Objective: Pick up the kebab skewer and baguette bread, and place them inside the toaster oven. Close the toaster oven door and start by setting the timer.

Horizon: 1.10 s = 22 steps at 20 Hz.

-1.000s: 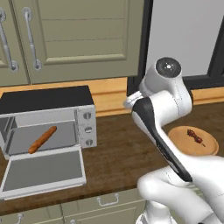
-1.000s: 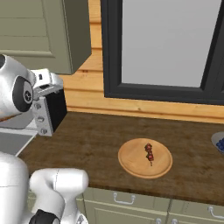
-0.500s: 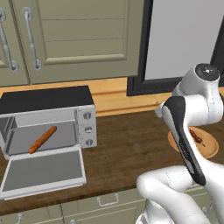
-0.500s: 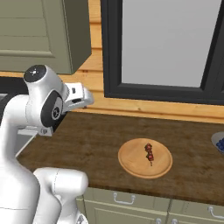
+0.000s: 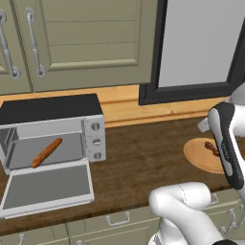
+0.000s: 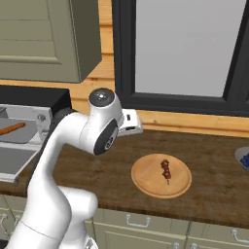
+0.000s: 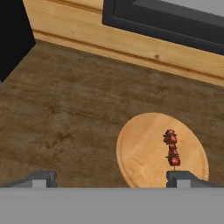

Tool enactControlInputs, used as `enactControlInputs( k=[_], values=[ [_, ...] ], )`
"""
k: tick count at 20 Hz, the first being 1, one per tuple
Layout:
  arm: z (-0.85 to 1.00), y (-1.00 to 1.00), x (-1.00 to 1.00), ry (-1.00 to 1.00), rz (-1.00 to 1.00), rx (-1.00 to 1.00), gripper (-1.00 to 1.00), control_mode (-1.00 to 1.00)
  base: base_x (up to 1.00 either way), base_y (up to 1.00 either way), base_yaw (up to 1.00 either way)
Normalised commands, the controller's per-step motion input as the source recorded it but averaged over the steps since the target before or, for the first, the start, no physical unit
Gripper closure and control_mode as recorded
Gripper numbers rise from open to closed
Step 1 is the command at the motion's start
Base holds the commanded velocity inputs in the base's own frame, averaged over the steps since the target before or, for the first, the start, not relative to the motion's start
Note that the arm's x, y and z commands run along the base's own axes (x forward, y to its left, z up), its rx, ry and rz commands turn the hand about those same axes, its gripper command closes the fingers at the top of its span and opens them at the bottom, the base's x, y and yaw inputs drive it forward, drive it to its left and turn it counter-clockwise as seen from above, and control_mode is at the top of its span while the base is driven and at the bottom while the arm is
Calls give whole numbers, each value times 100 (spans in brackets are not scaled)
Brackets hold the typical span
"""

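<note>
The kebab skewer (image 7: 171,148) lies on a round wooden plate (image 7: 140,153) on the counter; the skewer (image 6: 167,170) and the plate (image 6: 146,180) also show in the right base view. My gripper (image 7: 113,179) hangs open and empty above the counter, left of the plate. One of its fingertips (image 7: 186,178) is over the plate's near rim. The baguette bread (image 5: 46,153) lies inside the toaster oven (image 5: 52,110). The toaster oven door (image 5: 48,186) is folded down flat. Three knobs (image 5: 96,141) sit in a column on the oven's right.
A dark-framed window (image 6: 185,53) and a wooden ledge (image 7: 131,48) run behind the counter. A grey bowl with blue contents (image 6: 243,158) sits at the far right edge. Cabinets (image 5: 81,38) hang above the oven. Bare dark wood counter (image 7: 65,113) lies between oven and plate.
The arm has swung right, away from the toaster oven and over toward the plate. The gripper has stayed open. Baguette, skewer and door have not moved.
</note>
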Motion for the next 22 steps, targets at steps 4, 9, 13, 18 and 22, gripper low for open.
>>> enactControlInputs(
  k=[4, 9, 13, 18, 22],
  values=[
    [-36, -79, 48, 14, 0, 0, -100, -100, 0, 0, 0],
    [-38, -77, 46, 12, 0, 0, -100, -100, 0, 0, 0],
    [-34, -65, 37, 12, 0, 0, -100, -100, 0, 0, 0],
    [-21, -24, 25, 20, -3, 0, -100, -100, 0, 0, 0],
    [-23, -7, 2, 12, -1, 1, -100, -100, 0, 0, 0]
  ],
)
